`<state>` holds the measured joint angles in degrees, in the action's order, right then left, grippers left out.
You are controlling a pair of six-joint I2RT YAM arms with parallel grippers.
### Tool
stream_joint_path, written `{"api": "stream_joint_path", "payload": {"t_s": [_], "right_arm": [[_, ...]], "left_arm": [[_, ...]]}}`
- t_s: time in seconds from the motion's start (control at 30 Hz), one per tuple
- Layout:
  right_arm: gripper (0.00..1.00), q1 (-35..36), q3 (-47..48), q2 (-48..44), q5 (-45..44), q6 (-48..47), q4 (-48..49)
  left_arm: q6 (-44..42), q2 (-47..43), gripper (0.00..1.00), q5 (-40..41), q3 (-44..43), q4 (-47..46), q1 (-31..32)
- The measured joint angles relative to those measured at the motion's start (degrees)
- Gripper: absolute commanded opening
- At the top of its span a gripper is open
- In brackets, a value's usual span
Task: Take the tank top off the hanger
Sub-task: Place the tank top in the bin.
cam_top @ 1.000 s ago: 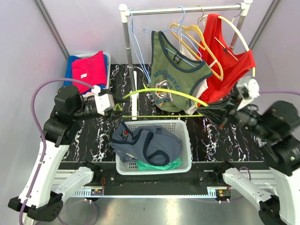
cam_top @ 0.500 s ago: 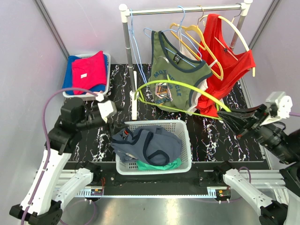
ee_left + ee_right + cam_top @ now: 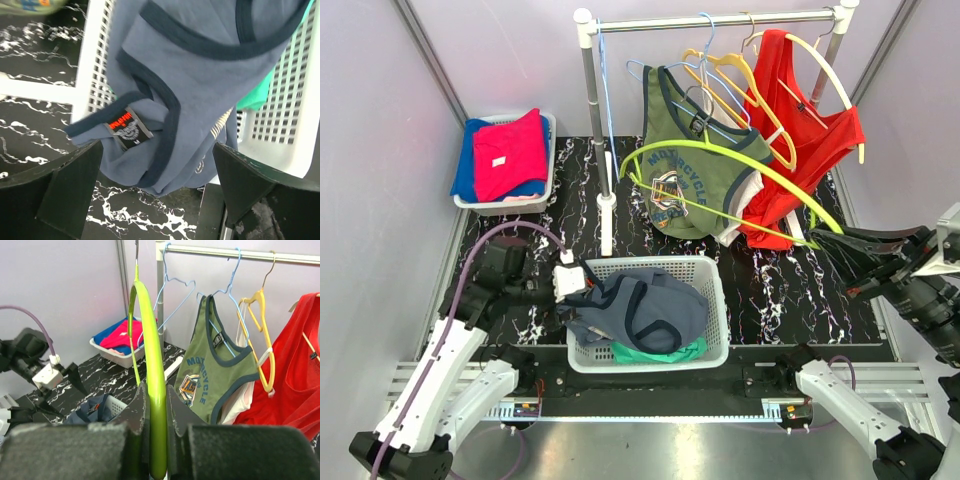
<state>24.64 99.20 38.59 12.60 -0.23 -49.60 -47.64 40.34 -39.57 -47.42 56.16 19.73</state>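
1. Left end effector (image 3: 572, 287): fingers spread wide, gripping nothing, at lower left of the top view, poised at the left rim of the white basket (image 3: 718, 300).
2. Tank top (image 3: 635, 305): blue-grey, navy trim, heaped in the basket, one edge spilling over the left rim, on top of a green garment (image 3: 665, 352).
3. Right end effector (image 3: 156, 420): pressed together on the end of the thick curved arm of the lime-green hanger (image 3: 720, 155), centre right, well apart from the tank top.
4. Rail (image 3: 720, 20), top: olive tank top (image 3: 685, 190), red tank top (image 3: 805, 130), spare hangers.
5. Small bin (image 3: 548, 160), upper left: folded red and blue clothes.
6. Bench (image 3: 780, 300): black marbled.
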Motion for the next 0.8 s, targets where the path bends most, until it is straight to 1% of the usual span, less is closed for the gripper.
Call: {"api": "stream_joint_path", "payload": {"t_s": [0.3,0.57,0.7,0.8], "right_arm": [[0.0,0.0,3.3,1.2,0.0,0.1,0.0],[0.0,0.0,3.5,2.1,0.0,1.2,0.0],[0.0,0.0,3.5,2.2,0.0,1.6,0.0],[0.0,0.0,3.5,2.2,0.0,1.8,0.0]], "left_arm": [[-4.8,-3.5,0.99,0.0,9.7,-2.0,0.3],[-5.6,2.6,0.99,0.1,9.8,-4.4,2.6],[-6.0,4.8,0.9,0.9,10.1,-6.1,4.1],[-6.8,5.4,0.7,1.8,10.3,-6.6,4.9]]}}
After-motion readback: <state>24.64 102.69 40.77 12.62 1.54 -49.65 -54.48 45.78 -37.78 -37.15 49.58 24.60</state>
